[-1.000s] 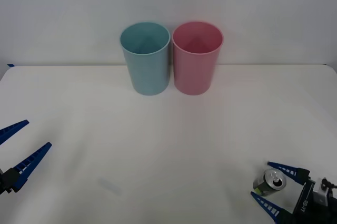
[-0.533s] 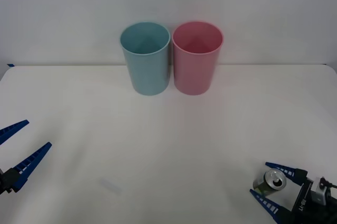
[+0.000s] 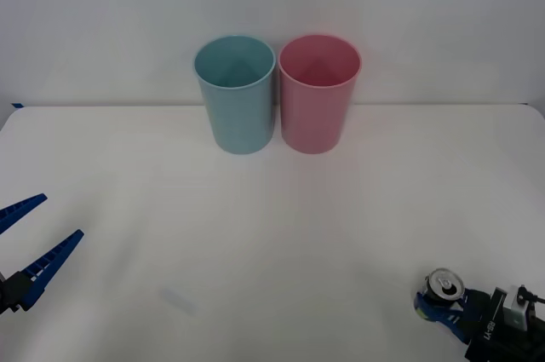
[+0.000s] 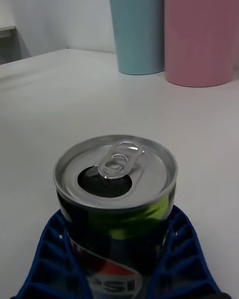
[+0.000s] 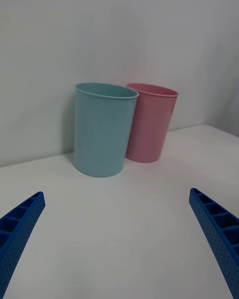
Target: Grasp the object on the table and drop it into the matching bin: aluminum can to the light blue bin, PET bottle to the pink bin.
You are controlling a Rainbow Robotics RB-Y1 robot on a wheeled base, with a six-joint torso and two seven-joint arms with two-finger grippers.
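My right gripper (image 3: 443, 304) sits low at the near right corner of the table (image 3: 281, 234), its two blue ribbed fingers (image 4: 52, 259) pressed against opposite sides of the aluminum can (image 3: 443, 287), which stands upright between them on the white surface. Seen from my right wrist, the aluminum can (image 4: 115, 194) stands directly ahead of the gripper (image 4: 117, 266), its silver top and pull tab facing up, with the mouth opening dark; the body shows dark grey with a yellow-green patch and a red and blue emblem between the fingers. The light blue bin (image 3: 235, 94) and the pink bin (image 3: 318, 92) stand upright and side by side, well ahead of this gripper and off to its left, at the far edge of the table, with the pink one nearer to it. My left gripper (image 3: 30, 243) hangs over the near left edge of the table, well apart from the can, its fingers (image 5: 20, 229) spread wide and holding nothing; both bins stand ahead of it.
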